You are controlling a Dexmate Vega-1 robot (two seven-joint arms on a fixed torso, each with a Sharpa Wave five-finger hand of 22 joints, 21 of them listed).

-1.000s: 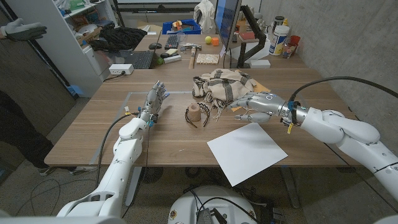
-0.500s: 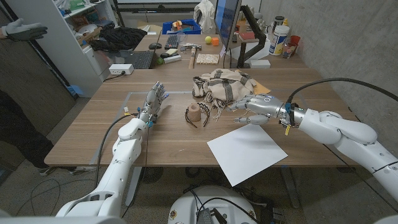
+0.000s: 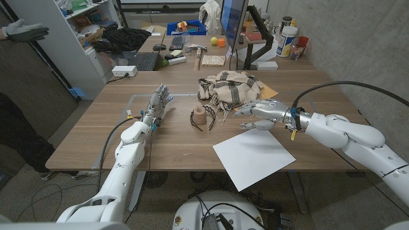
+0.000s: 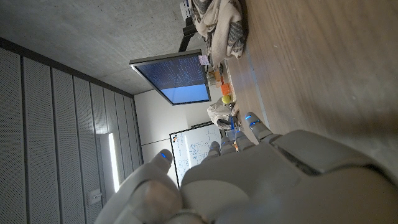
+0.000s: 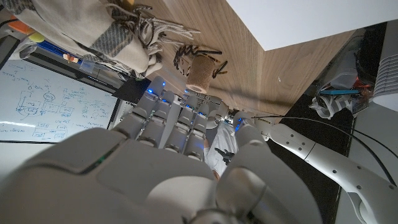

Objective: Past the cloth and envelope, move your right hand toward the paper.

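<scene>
A white sheet of paper lies near the table's front edge at the right; one corner of the paper is in the right wrist view. Behind it a checked beige cloth lies bunched, with a tan envelope poking out on its right. My right hand hovers between the cloth's near edge and the paper's far corner, fingers spread toward the left, holding nothing. My left hand stands at the table's left with fingers up and apart, empty. The cloth also appears in the left wrist view.
A small tan roll with black cords stands left of my right hand, also seen as the roll past my fingers. A monitor, keyboard and clutter fill the desk behind. A person's gloved hand is at far left.
My right hand has drifted slightly toward the table's front, off the cloth's edge and closer to the paper's far corner. The left hand has not moved.
</scene>
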